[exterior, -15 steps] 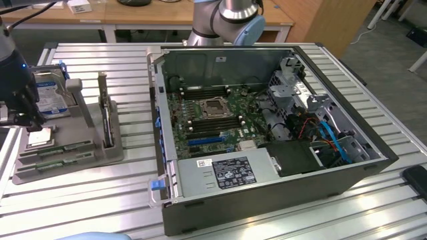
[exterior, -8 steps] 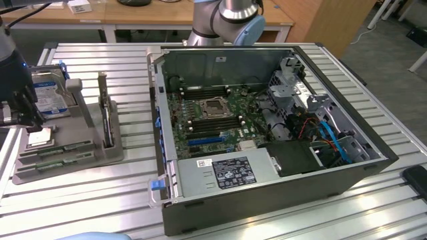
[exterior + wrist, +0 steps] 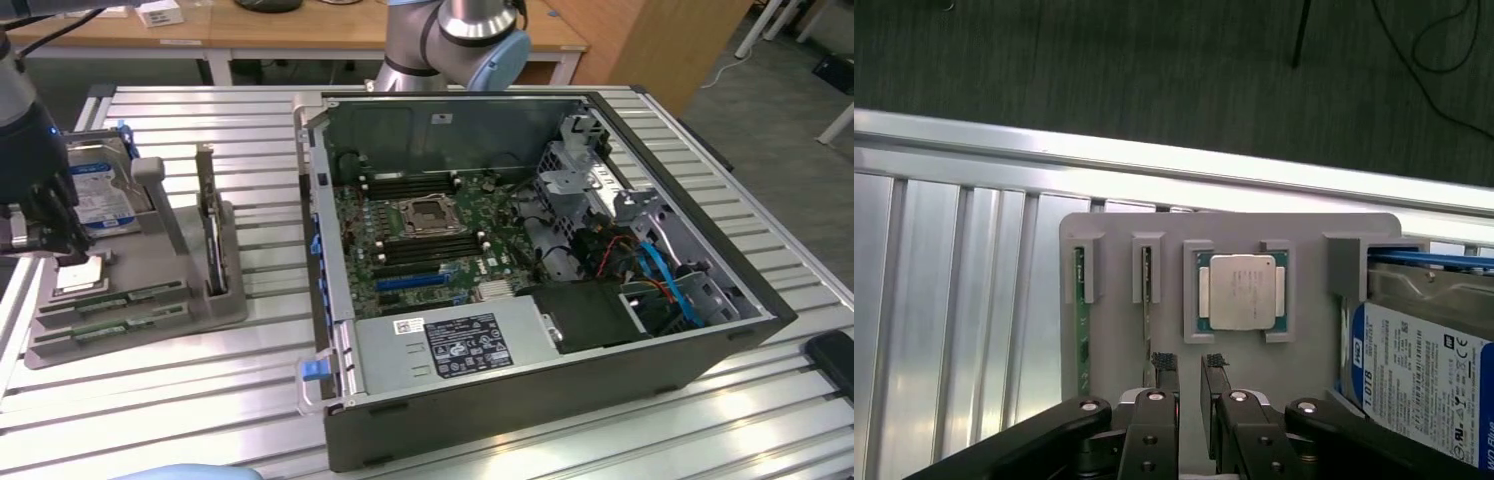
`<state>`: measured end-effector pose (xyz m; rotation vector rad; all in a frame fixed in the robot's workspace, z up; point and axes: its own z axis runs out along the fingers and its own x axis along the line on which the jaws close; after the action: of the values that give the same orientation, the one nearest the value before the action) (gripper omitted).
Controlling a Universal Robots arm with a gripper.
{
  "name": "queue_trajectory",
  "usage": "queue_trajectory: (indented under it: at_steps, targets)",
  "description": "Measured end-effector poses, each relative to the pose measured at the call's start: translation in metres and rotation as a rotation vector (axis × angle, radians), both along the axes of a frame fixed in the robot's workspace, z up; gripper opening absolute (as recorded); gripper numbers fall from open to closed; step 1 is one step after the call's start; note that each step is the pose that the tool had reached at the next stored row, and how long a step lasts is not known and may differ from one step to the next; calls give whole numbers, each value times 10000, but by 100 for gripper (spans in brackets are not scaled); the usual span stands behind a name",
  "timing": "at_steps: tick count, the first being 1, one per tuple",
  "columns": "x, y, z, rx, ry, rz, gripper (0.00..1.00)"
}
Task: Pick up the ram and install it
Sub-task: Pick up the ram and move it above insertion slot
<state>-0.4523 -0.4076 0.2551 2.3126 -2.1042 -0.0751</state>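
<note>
**A:** How does the claw stand?

**B:** Its fingers are a narrow gap apart and hold nothing. Only the grey holder shows between them.

**A:** And the ram?

**B:** It lies in a slot of the holder, just beside one fingertip and outside the gap. A second green stick lies in the next slot. A square silver chip and a hard drive sit alongside.

**A:** And the computer?

**B:** It's open on the desk, well apart, toward the exterior view's right.

The ram sits in a holder beside the case.
</note>
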Motion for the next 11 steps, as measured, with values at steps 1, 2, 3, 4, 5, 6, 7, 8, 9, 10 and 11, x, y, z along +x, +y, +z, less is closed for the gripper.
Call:
queue_trajectory:
  at_steps: [1, 2, 3, 4, 5, 6, 7, 8, 9, 10, 11]
  targets:
    - [11, -8, -5, 0, 0, 0, 24]
    - [18, -18, -10, -1, 1, 0, 24]
    - [24, -29, -15, -2, 2, 0, 24]
    - [28, -45, -21, -1, 1, 0, 24]
    - [33, -60, -27, -2, 2, 0, 24]
    - [38, -77, -33, -2, 1, 0, 24]
    - [44, -92, -39, -2, 1, -1, 24]
    - [53, -110, -47, -1, 0, 0, 24]
    - [62, -126, -53, -1, 0, 0, 24]
    - [71, -143, -60, -2, 0, 1, 24]
    - [81, -161, -67, -2, 0, 1, 24]
